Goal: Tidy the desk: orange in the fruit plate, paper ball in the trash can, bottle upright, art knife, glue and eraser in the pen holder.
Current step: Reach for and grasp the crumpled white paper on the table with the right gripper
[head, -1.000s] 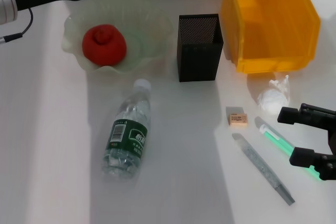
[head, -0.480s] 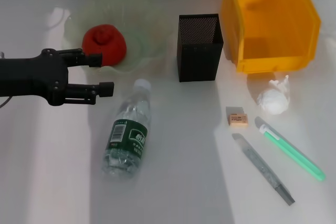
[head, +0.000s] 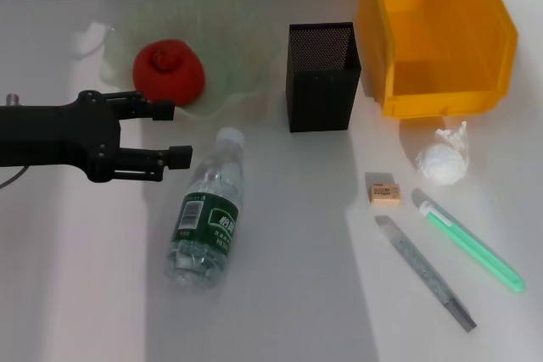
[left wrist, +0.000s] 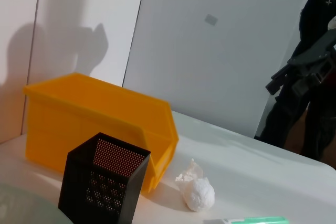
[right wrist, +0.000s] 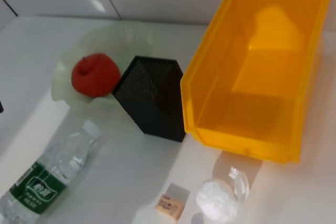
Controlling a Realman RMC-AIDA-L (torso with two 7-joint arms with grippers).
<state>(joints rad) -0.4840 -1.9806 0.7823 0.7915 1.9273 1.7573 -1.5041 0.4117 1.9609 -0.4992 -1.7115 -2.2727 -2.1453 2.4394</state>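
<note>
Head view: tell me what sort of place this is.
Probably a staged desk for a tidying exercise: a white table with a mesh pen holder, eraser and art knife, plus a yellow bin. The left gripper hovers open-jawed near a lying bottle.

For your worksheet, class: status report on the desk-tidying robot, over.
Left gripper open, beside the lying clear plastic bottle. Right gripper out of view. Red-orange fruit sits in the pale green plate. Nothing blocking the bottle.

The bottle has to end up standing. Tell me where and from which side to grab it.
Probably the bottle at its upper body, just below the white cap. It lies on its side, cap toward the fruit plate. The open left end effector hovers beside the cap, so come from the robot's left, fingers across the barrel.
</note>
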